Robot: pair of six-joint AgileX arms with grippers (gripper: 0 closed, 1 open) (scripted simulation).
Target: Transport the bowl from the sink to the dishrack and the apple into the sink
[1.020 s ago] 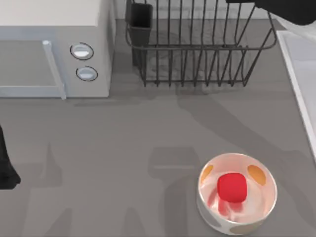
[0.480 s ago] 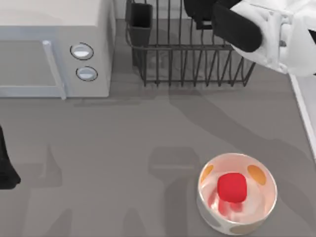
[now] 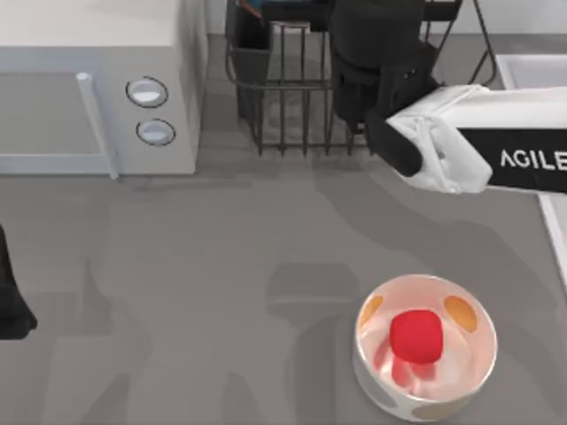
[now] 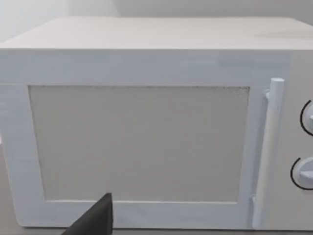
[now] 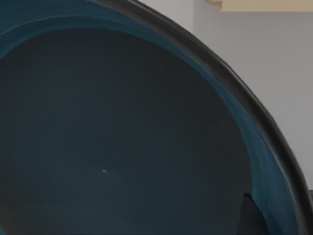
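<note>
Over the dishrack (image 3: 292, 97), the right gripper (image 3: 376, 62) is carrying the teal-blue bowl (image 5: 122, 137), which lies close against its wrist camera; its fingers appear clamped on the bowl's rim. The step in hand is judged to be placing; next, lowering between the tines and releasing. One apple (image 3: 415, 336) is sitting in one white spotted bowl (image 3: 425, 354), well apart from this gripper. The left gripper (image 4: 95, 220) is waiting facing one microwave (image 4: 146, 122); its finger state cannot be told. One sink (image 3: 532, 71) is lying just beside the right arm.
</note>
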